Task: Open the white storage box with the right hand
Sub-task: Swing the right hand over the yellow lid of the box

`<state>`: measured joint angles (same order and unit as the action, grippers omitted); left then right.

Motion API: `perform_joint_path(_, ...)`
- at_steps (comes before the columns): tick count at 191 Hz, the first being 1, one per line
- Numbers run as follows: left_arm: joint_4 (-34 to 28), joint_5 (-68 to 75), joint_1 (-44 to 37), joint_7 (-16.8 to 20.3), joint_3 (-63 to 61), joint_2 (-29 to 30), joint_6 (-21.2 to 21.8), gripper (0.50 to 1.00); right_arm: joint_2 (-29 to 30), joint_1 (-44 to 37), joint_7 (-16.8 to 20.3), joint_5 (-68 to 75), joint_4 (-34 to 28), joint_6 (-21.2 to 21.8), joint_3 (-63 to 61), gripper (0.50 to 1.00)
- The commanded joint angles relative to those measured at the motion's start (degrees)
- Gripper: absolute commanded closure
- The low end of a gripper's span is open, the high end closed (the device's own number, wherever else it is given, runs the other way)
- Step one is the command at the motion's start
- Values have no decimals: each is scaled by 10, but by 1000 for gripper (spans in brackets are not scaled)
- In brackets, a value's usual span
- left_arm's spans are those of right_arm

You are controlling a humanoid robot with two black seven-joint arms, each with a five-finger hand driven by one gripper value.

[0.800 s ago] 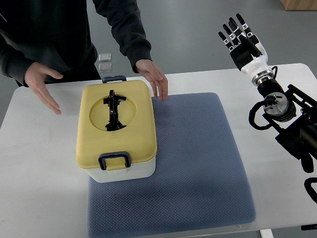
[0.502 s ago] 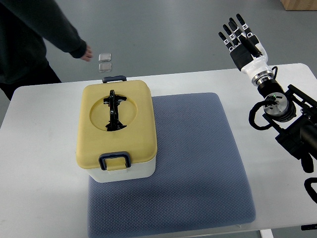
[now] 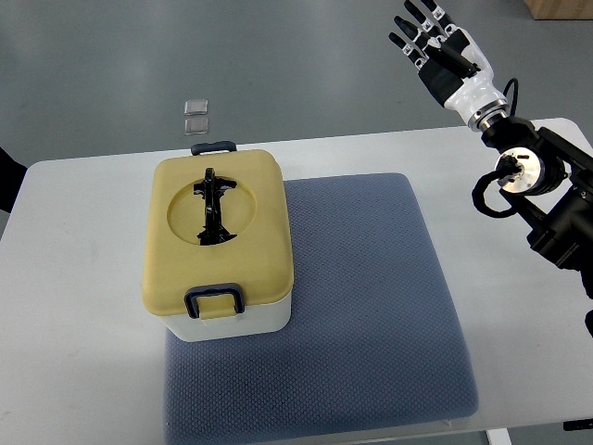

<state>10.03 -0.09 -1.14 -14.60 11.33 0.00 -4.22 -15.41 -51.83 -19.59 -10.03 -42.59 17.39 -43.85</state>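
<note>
The white storage box point(image 3: 243, 324) stands on the left part of a blue-grey mat point(image 3: 361, 306), closed under a yellow lid point(image 3: 220, 232). A black handle point(image 3: 213, 206) lies flat in the lid's round recess. Dark blue latches sit at the near edge point(image 3: 214, 300) and the far edge point(image 3: 213, 146). My right hand point(image 3: 435, 46) hangs high at the upper right, beyond the table's far edge, fingers spread and empty, well away from the box. My left arm does not show.
The mat lies on a white table point(image 3: 74, 324). My right forearm and its black cables point(image 3: 537, 195) hang over the table's right side. Two small clear packets point(image 3: 195, 115) lie on the grey floor behind the table. A dark sleeve point(image 3: 7, 167) shows at the left edge.
The person's hands, beside the box at first, have drawn away out to the left edge. My right hand has risen and shifted a little left, farther beyond the table.
</note>
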Motion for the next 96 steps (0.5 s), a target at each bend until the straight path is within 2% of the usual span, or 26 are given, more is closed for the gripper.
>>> perform_joint_path(1,1,0,0,-1,-1,0,0,500,-30,-60,-1,-81,-5,-3,95,570)
perform_joint_path(37,1,1,1,-2,-2,0,0,500,-79,-212,-4,-235,-20,-10,323,570)
perform_joint_path(47,1,1,1,-2,-2,0,0,500,-79,-212,-4,-235,-20,-10,323,570)
perform_joint_path(48,2,1,1,-2,-2,0,0,500,-86,-252,-4,-264,-22,-16,369,570)
perform_joint_path(70,6,1,1,-2,-1,0,0,500,-96,-325,-10,-358,-56,-25,444,572)
perform_joint_path(89,10,1,1,-2,-1,0,0,500,-109,-372,-48,-424,-113,-73,488,572)
perform_joint_path(96,10,1,1,-2,-1,0,0,500,-109,-385,-77,-449,-135,-104,515,570)
